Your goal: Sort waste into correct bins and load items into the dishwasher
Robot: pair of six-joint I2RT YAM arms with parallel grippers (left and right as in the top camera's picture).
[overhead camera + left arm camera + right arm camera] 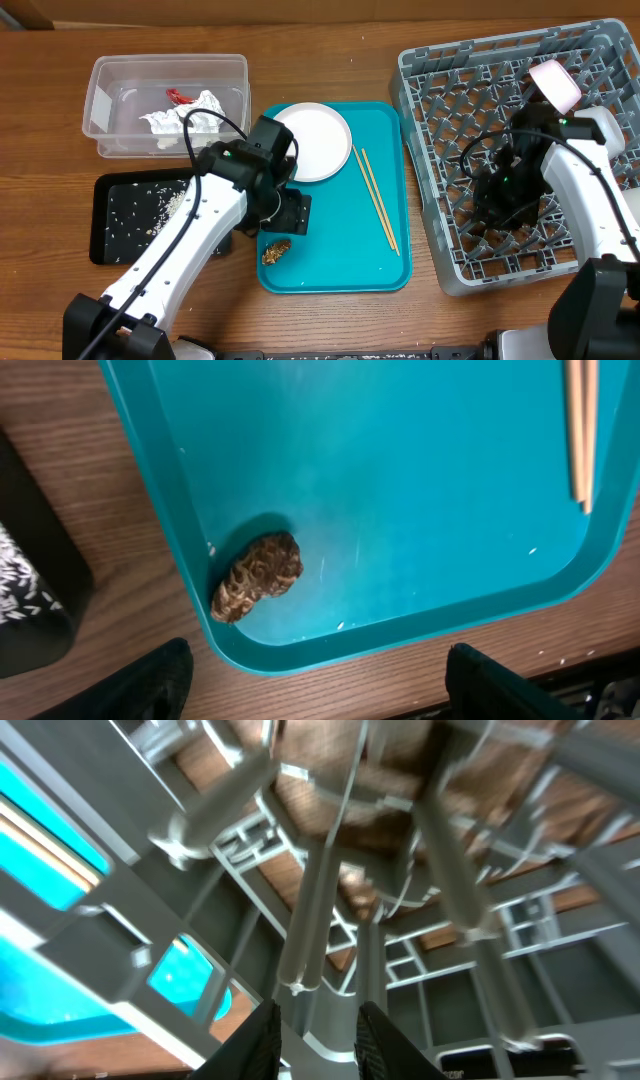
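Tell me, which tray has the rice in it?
The black tray, left of the teal tray: white grains speckle it; the teal one holds a plate, chopsticks and a brown lump.

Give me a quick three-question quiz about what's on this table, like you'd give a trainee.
1. True or false: the brown lump lies on the teal tray.
2. Where is the red wrapper? A) clear tub B) dish rack C) white plate
3. What is scattered in the black tray?
Key: 1 true; 2 A; 3 rice grains.
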